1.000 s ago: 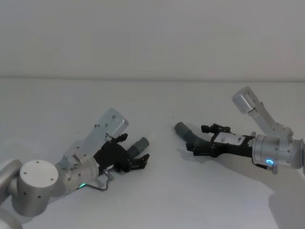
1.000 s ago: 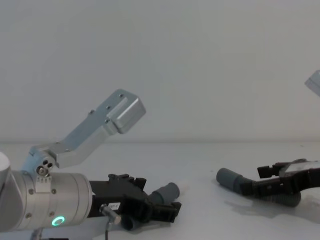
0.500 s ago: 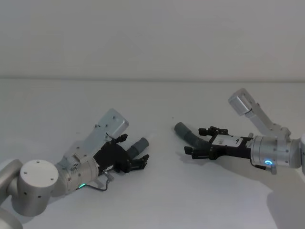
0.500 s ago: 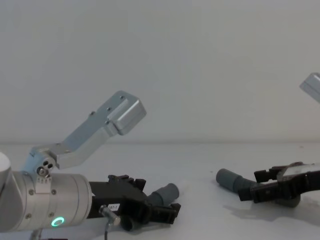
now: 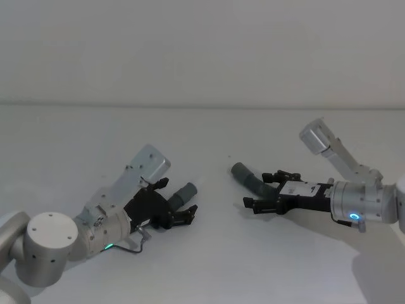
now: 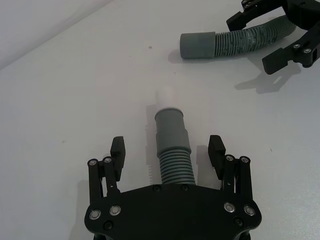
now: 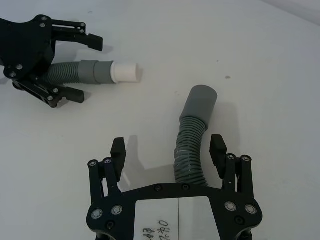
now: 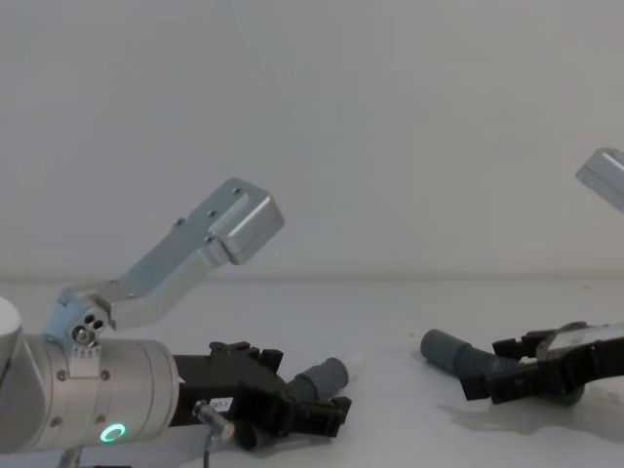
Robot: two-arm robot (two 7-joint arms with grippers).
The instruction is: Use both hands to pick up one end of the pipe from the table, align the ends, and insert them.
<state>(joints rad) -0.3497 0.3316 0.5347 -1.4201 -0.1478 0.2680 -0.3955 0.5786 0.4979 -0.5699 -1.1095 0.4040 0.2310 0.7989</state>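
step in hand: pre-grasp, both arms. nothing is lifted yet.

1. left gripper (image 6: 167, 147) is low over the table (image 5: 209, 266), on the left side in the head view. its jaws are open and straddle the short piece (image 6: 172, 150). each finger stands clear of the hose, with a gap on both sides. the short piece lies flat on the table, and its white tip (image 6: 164, 95) points away from the palm, toward the other arm.

2. right gripper (image 7: 167, 145) is low on the right side of the table. its jaws are also open around the ribbed piece (image 7: 189, 155), not touching it. the ribbed piece lies on the table in a bend, and its cuff (image 7: 201, 100) sits beyond the fingertips, angled toward the left arm.

3. tip and cuff are well apart and not on one axis.

next move, as i judge it:
- close each gripper on its hose just behind the rigid end, so the end does not droop once lifted.
- raise both pieces off the table.
- turn the wrists until tip and cuff face each other on one line, then push the tip in.

caution: the ribbed hose looks flexible. i expect the cuff to swing when lifted, so i would check alignment again before pushing.
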